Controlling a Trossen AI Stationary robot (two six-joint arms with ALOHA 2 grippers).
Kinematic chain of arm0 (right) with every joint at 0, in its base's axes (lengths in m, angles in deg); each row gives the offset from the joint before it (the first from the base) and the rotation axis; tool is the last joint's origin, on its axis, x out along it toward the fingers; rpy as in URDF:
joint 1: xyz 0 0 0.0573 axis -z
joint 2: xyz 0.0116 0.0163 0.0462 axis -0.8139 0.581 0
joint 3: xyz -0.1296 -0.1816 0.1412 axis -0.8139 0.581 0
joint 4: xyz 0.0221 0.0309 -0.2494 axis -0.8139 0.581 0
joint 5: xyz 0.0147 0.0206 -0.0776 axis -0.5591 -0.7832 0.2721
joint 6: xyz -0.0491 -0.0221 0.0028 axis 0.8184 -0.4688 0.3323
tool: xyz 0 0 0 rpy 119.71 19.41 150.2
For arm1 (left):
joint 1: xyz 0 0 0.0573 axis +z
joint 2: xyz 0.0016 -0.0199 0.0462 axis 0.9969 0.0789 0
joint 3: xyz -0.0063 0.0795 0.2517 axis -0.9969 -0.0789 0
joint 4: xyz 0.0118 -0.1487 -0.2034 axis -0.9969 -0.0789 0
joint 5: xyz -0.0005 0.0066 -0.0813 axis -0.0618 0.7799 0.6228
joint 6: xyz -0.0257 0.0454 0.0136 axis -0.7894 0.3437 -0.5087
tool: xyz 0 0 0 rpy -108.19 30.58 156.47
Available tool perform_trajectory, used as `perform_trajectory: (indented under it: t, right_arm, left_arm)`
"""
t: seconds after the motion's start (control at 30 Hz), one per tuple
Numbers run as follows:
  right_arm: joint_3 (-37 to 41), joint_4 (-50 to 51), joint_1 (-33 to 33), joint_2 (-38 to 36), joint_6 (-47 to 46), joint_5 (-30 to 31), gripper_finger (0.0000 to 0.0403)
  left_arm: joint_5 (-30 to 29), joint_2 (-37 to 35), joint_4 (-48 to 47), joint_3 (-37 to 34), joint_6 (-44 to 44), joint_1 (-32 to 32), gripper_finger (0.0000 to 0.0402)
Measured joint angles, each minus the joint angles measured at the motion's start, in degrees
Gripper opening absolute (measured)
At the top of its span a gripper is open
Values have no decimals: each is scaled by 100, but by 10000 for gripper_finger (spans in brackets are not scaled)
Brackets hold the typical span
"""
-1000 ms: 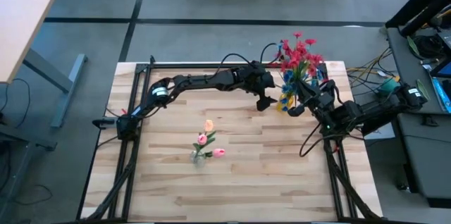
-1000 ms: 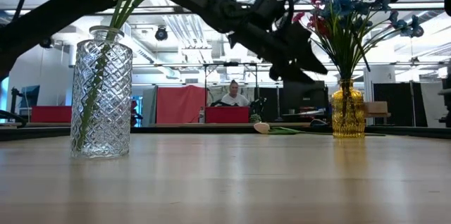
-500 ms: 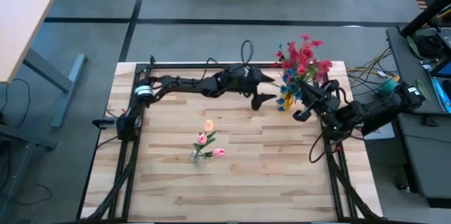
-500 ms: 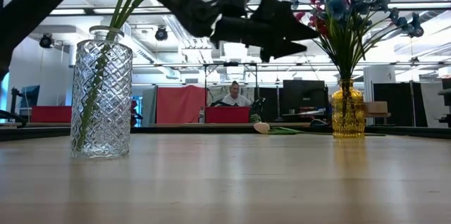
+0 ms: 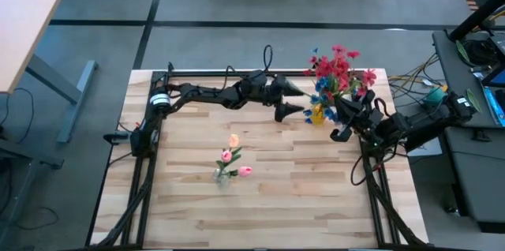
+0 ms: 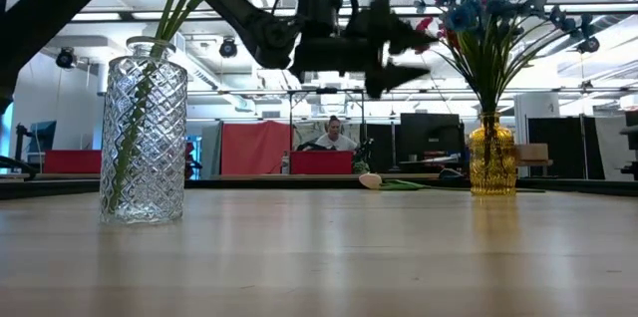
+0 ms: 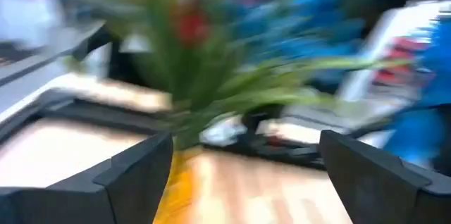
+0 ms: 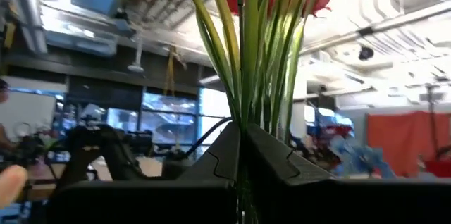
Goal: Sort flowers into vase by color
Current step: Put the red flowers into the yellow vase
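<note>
The yellow vase stood at the far right of the table, packed with red flowers and blue flowers, stems running straight up out of its neck. The right gripper sat just beside it on the 3 o'clock side, the nearer of the two by a hair. In the right wrist view its fingers were closed tight around a bundle of green stems, red heads above, long axis vertical, so the grip looked to be on the red bunch itself. The left gripper hung at the vase's 9 o'clock, jaws spread wide and empty. The left wrist view was smeared, but it seemed to be pointing at the leaves and the yellow glass. Down at 6 o'clock in the middle of the table stood the clear vase with the pink and peach buds. One loose bud lay on its side on the table by the yellow vase, long axis flat along the boards. Judging by the mix, red and blue had yet to be split.
</note>
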Motion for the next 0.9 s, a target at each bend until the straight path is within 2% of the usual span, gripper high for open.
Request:
perform_trajectory:
  t: [0.13, 0.37, 0.6, 0.9]
  right_arm:
    - [0, -39, 0, -18, 149, -338, 13]
    - [-295, -115, 0, -48, 883, -388, 13]
    - [-894, 202, 0, -37, 1366, -420, 13]
    - [-1840, 868, 0, -26, 1477, -1133, 13]
  left_arm:
    - [636, -28, 646, 39, -11, -78, 327]
    - [633, -131, 709, 216, 285, -64, 307]
    - [598, -131, 265, 201, 902, -65, 306]
    - [515, -131, 324, 227, 941, 16, 306]
